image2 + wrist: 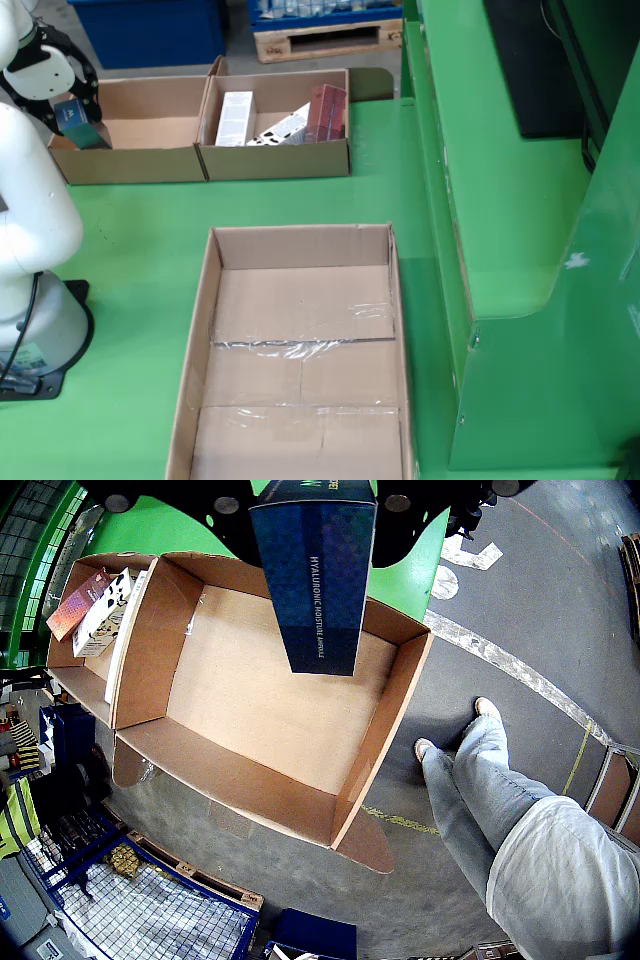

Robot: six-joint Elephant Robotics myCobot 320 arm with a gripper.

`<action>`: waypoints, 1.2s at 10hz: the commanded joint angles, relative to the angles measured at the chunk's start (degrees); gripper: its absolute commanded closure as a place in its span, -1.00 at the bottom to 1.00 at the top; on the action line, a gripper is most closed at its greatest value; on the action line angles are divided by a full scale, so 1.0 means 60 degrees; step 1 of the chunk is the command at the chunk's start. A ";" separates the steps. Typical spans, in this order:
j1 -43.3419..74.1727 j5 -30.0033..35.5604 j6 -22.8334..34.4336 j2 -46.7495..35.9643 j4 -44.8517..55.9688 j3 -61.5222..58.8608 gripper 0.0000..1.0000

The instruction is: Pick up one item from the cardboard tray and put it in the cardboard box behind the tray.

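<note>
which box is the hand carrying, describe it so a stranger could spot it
In the fixed view, find the two cardboard boxes side by side at the back of the green table. Over the left, empty one hangs the hand holding a dark blue carton; the cartons in the right box are white or red.

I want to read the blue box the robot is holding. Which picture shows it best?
The gripper camera: the blue box hangs large over the cardboard box, lettering visible. The still view shows it tiny, half hidden.
</note>
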State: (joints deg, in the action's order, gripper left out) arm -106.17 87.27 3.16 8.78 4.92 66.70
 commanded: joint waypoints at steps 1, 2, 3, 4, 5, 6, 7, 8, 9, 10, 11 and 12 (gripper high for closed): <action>0.0058 0.0045 0.0058 -0.0211 -0.0122 -0.0224 1.00; 0.0058 0.0045 0.0058 -0.0211 -0.0122 -0.0224 1.00; 0.0058 0.0045 0.0058 -0.0211 -0.0122 -0.0224 1.00; 0.0058 0.0045 0.0058 -0.0211 -0.0122 -0.0224 1.00; 0.0058 0.0045 0.0058 -0.0211 -0.0122 -0.0224 1.00; 0.0058 0.0045 0.0058 -0.0211 -0.0122 -0.0224 1.00; 0.0058 0.0045 0.0058 -0.0211 -0.0122 -0.0224 1.00; 0.0058 0.0045 0.0058 -0.0211 -0.0122 -0.0224 1.00; 0.0058 0.0045 0.0058 -0.0211 -0.0122 -0.0224 0.80; 0.0058 0.0045 0.0058 -0.0211 -0.0122 -0.0224 0.60; 0.0058 0.0045 0.0058 -0.0211 -0.0122 -0.0224 0.40; 0.0058 0.0045 0.0058 -0.0211 -0.0122 -0.0224 0.20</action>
State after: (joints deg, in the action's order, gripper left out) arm -106.08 87.27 3.16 8.78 4.92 66.70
